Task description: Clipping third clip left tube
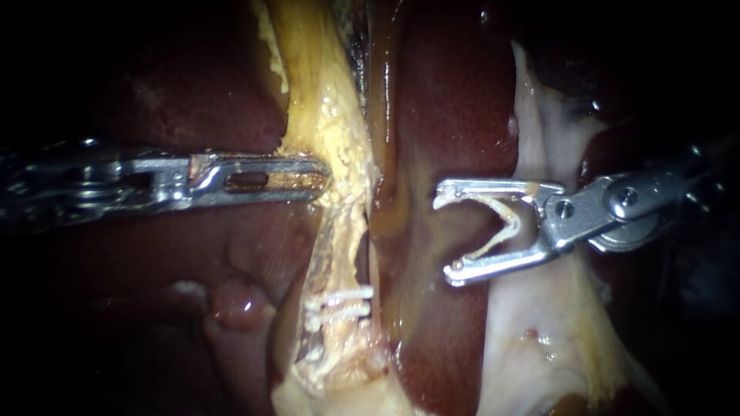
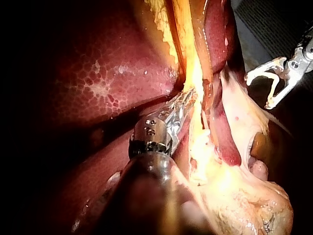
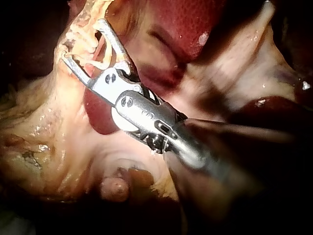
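The left tube (image 1: pixel 339 231) is a yellowish strand running down the middle of the endoscope view. Two white clips (image 1: pixel 339 304) sit across its lower part. My left instrument (image 1: pixel 320 177) comes in level from the left, its jaws shut on the yellow tissue of this strand above the clips; the left wrist view shows the left instrument (image 2: pixel 185 100) buried in that strand. My right instrument (image 1: pixel 445 237) stands to the right of the tube, apart from it. Its jaws are spread wide and hold a white V-shaped clip (image 1: pixel 501 219). From the right wrist camera, the right instrument (image 3: pixel 82 39) points at the strand.
Dark red liver (image 1: pixel 455 115) lies between the tube and my right instrument, with more liver (image 1: pixel 193 85) at the upper left. Pale, whitish tissue (image 1: pixel 539 331) spreads under and below the right instrument. A small pink lump (image 1: pixel 239 304) sits left of the clips.
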{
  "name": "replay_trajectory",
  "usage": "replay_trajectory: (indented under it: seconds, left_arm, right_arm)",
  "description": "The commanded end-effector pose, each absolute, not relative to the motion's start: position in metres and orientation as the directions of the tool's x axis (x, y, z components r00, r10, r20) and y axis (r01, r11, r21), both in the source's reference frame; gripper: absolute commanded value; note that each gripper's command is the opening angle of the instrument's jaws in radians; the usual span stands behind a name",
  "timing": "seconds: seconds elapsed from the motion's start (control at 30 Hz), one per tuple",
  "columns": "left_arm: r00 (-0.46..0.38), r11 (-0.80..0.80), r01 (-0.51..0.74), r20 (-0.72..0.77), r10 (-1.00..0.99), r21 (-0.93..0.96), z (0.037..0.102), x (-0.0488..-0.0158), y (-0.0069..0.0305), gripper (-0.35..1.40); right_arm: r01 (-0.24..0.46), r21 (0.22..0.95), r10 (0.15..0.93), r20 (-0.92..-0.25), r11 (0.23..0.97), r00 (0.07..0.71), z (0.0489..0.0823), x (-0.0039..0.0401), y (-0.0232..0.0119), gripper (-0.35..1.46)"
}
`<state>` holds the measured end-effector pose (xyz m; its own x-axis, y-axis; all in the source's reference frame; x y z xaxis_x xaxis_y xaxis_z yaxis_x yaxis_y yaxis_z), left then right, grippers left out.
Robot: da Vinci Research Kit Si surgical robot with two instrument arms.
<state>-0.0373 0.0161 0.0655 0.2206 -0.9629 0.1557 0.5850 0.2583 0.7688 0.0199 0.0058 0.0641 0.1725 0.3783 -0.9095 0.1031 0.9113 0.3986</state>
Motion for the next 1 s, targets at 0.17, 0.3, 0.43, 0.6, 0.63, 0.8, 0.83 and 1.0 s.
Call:
replay_trajectory:
  seconds: [0.17,0.3,0.43,0.6,0.63,0.8,0.83,1.0]
  left_arm:
    - [0.224,0.258,0.582,0.153,-0.963,0.772,0.0651,-0.0369,0.0164,-0.35]
    - [0.203,0.250,0.585,0.159,-0.966,0.772,0.0627,-0.0355,0.0184,-0.35]
    - [0.163,0.245,0.583,0.184,-0.969,0.774,0.0597,-0.0335,0.0207,-0.35]
    - [0.128,0.259,0.577,0.227,-0.965,0.775,0.0564,-0.0311,0.0226,-0.35]
    - [0.124,0.261,0.577,0.233,-0.965,0.774,0.0560,-0.0308,0.0228,-0.35]
    - [0.108,0.263,0.574,0.247,-0.963,0.775,0.0547,-0.0297,0.0239,-0.35]
    - [0.108,0.263,0.574,0.247,-0.963,0.775,0.0546,-0.0297,0.0239,-0.35]
    - [0.107,0.263,0.576,0.248,-0.963,0.774,0.0548,-0.0297,0.0236,-0.35]
  right_arm:
    - [0.111,0.397,0.376,-0.911,0.911,0.171,0.0648,0.0201,0.0054,0.60]
    - [0.113,0.454,0.432,-0.885,0.884,0.176,0.0662,0.0208,0.0043,0.60]
    - [0.117,0.526,0.502,-0.844,0.842,0.188,0.0679,0.0220,0.0029,0.60]
    - [0.122,0.622,0.592,-0.778,0.774,0.210,0.0703,0.0238,0.0013,0.60]
    - [0.125,0.639,0.608,-0.765,0.759,0.214,0.0707,0.0241,0.0010,0.60]
    - [0.127,0.698,0.664,-0.712,0.705,0.228,0.0726,0.0261,0.0001,0.60]
    - [0.131,0.702,0.667,-0.708,0.700,0.230,0.0729,0.0264,0.0001,0.60]
    - [0.129,0.718,0.682,-0.692,0.684,0.236,0.0738,0.0279,0.0005,0.60]
